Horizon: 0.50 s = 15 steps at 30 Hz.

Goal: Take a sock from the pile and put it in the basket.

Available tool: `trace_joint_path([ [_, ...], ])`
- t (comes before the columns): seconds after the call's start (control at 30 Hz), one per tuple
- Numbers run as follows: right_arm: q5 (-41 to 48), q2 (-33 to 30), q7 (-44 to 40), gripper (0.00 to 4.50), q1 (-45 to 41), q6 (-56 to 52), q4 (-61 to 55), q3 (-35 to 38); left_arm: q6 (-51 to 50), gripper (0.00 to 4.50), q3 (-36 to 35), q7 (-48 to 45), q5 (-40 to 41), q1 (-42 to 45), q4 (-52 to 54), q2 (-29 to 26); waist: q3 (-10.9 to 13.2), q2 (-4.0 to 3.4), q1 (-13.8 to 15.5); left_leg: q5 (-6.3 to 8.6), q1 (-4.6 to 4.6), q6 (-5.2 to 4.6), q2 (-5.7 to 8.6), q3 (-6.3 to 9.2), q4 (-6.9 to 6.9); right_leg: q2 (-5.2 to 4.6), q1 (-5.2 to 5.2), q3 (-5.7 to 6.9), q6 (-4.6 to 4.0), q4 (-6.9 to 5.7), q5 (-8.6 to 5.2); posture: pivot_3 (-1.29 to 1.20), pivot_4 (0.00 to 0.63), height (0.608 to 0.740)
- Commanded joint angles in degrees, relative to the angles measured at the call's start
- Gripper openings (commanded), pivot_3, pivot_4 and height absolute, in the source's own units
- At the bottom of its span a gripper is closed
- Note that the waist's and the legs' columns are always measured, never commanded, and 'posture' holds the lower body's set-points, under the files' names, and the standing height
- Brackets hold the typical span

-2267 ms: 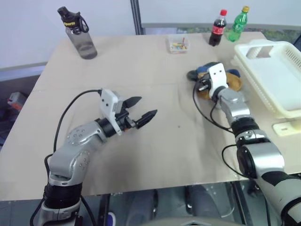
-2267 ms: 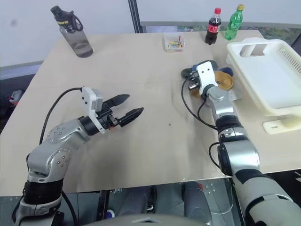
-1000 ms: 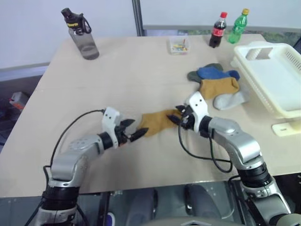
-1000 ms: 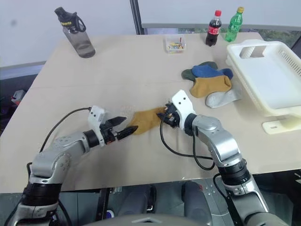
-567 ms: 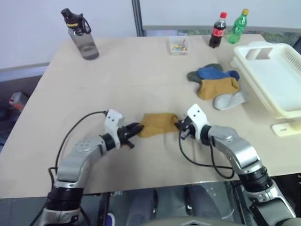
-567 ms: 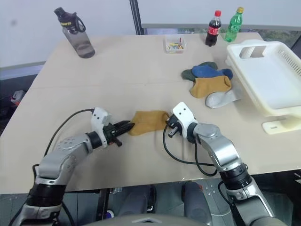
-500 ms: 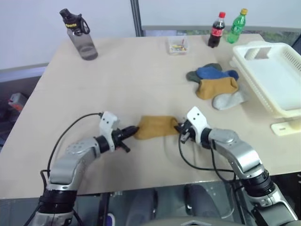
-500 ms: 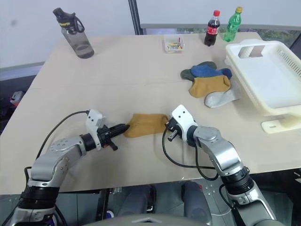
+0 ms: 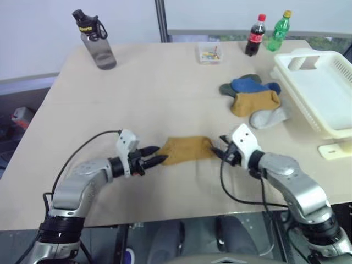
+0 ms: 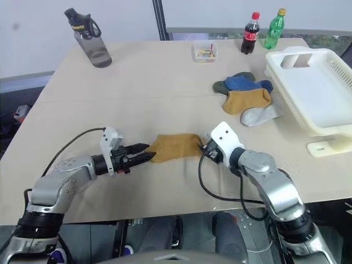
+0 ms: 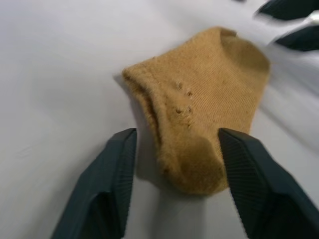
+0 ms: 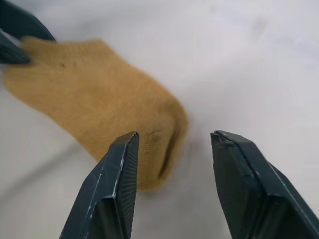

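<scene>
On the desk (image 9: 137, 93), near edge: we see one mustard sock (image 9: 187, 149) lying flat between both pincers.
Left pincer (image 9: 158, 154): we find it parted, holding nothing, tips at the sock's end.
Right pincer (image 9: 221, 149): parted, empty, at the opposite end.
Pile (image 9: 254, 99): remaining socks heaped well apart, beside the basket.
Basket (image 9: 324, 93): at the desk's right edge.

A mustard-yellow short sock (image 9: 187, 149) lies flat on the worktop, well apart from the loose pile of blue, green, yellow and grey socks (image 9: 253, 99) beside the cream-white slotted plastic basket (image 9: 322, 93), which stands empty.
</scene>
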State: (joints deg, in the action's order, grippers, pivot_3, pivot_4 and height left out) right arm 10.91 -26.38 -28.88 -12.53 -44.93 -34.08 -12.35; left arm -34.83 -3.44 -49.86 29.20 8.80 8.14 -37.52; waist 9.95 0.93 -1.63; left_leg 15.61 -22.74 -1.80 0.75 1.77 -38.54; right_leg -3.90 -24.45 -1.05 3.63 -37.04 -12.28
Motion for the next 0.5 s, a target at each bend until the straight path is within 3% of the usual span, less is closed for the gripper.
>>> trace_joint_path([
  [0.03,3.21,-4.34,-4.71,2.46,4.77,5.01,-8.06,5.45,0.76,2.44,3.55,1.4,-3.87,0.79,-0.68,0.36,0.0,0.0,0.48,0.0,0.04,0.0,0.01,0.03,0.0,0.0,0.07,0.04,0.0,0.06,0.0,0.0,0.15,0.74],
  [0.13,5.37,-7.58,-7.96,2.46,9.48,8.56,-11.52,9.14,0.97,1.51,4.08,1.32,-3.99,1.23,-1.54,1.42,0.0,-0.01,0.92,0.0,0.14,-0.01,0.0,0.1,0.0,0.0,0.22,0.12,0.01,0.12,-0.01,0.0,0.15,0.74],
  [0.23,6.3,-9.82,-9.51,2.46,12.91,10.86,-13.3,11.54,0.5,0.07,3.65,1.18,-3.44,1.9,-1.85,2.14,0.0,0.0,0.97,0.01,0.31,-0.02,-0.01,0.14,0.0,0.0,0.47,0.16,0.01,0.22,-0.01,0.0,0.15,0.74],
  [0.4,10.24,-10.43,-9.92,2.46,15.88,10.24,-15.01,15.41,0.03,0.02,0.97,-0.76,-1.77,3.27,-3.69,0.88,0.01,0.02,0.94,0.01,0.58,-0.02,-0.05,0.14,0.0,0.02,0.75,0.16,0.01,0.24,-0.03,0.0,0.15,0.74],
  [0.43,11.04,-10.17,-9.76,2.98,16.26,10.22,-15.17,16.0,0.26,0.0,0.53,-1.36,-1.73,3.35,-4.07,0.28,0.01,0.03,0.86,0.01,0.63,-0.02,-0.07,0.13,0.01,0.03,0.79,0.16,0.01,0.24,-0.03,0.0,0.15,0.74],
  [0.47,11.47,-10.01,-9.53,3.13,16.55,10.47,-15.39,16.39,0.54,0.0,0.04,-2.14,-1.67,3.41,-4.46,-0.44,0.02,0.04,0.85,0.01,0.66,-0.02,-0.12,0.1,0.01,0.06,0.81,0.13,0.01,0.24,-0.03,0.0,0.15,0.74],
  [0.5,11.86,-9.82,-9.23,3.56,16.81,10.77,-15.57,16.81,0.58,0.0,-0.35,-2.7,-1.53,3.49,-4.73,-1.01,0.02,0.04,0.83,0.01,0.66,-0.02,-0.17,0.1,0.01,0.08,0.81,0.13,0.01,0.25,-0.03,0.0,0.15,0.74],
])
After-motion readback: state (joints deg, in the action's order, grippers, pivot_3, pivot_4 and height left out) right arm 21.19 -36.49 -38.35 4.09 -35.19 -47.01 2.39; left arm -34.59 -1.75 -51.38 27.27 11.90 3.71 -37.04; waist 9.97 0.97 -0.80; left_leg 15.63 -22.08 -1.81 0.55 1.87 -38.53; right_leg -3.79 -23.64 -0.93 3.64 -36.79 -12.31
